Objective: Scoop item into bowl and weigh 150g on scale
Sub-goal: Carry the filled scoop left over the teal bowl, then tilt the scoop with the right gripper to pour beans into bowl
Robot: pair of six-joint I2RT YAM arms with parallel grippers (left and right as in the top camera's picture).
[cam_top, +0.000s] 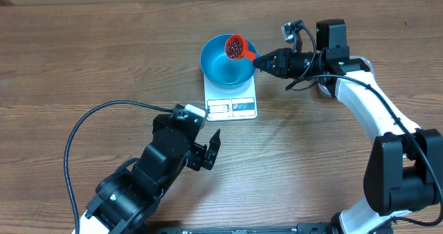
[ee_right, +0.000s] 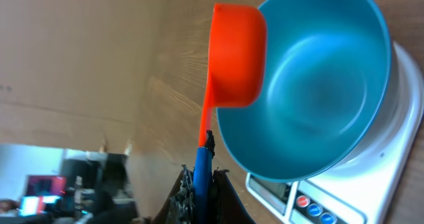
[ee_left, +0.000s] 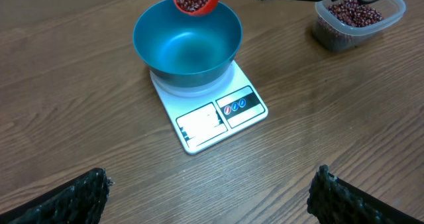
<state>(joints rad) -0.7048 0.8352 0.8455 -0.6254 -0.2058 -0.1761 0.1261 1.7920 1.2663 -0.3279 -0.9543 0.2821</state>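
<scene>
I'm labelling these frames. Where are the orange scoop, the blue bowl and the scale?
orange scoop (ee_right: 238, 55), right wrist view, underside of its cup.
blue bowl (ee_left: 189, 52), left wrist view, bare inner wall.
scale (ee_left: 199, 126), left wrist view, display window.

My overhead camera looks straight down on the bench, well above the blue bowl. My left wrist camera faces the bowl from the display side of the scale, set back. My right wrist camera sits close beside it, rolled sideways. All share bowl and scale.
</scene>
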